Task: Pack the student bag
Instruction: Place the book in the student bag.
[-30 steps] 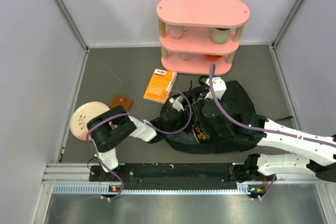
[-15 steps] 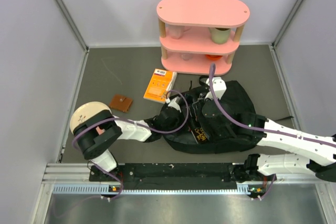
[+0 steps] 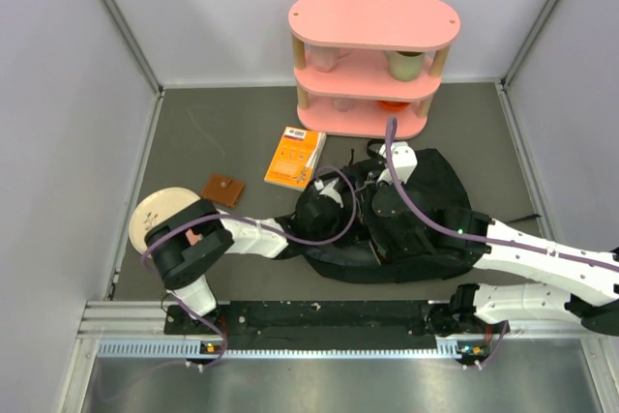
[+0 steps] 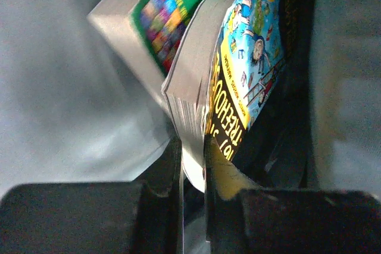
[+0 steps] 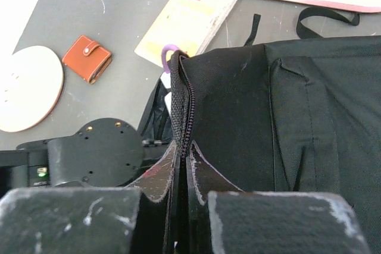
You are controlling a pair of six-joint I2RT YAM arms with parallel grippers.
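Note:
The student bag (image 3: 435, 210) lies floppy and black at centre right of the table. My right gripper (image 3: 375, 186) is shut on its zipper edge (image 5: 186, 105) and holds the opening up; the bag (image 5: 280, 117) fills the right part of the right wrist view. My left gripper (image 3: 332, 202) reaches into the opening from the left. In the left wrist view the left gripper (image 4: 191, 154) is shut on the lower edge of a paperback (image 4: 250, 75) with a blue, yellow and black cover. A second book with a green cover (image 4: 172, 10) leans against it.
An orange book (image 3: 295, 157), a brown wallet (image 3: 223, 190) and a cream plate (image 3: 153, 215) lie left of the bag. A pink three-tier shelf (image 3: 372, 21) with cups stands at the back. Bag straps (image 5: 327, 16) trail toward the shelf. Walls enclose the table.
The left gripper went from open to shut on the paperback inside the bag. The yellow-black cover seen earlier in the opening is now covered. The right arm has not moved.

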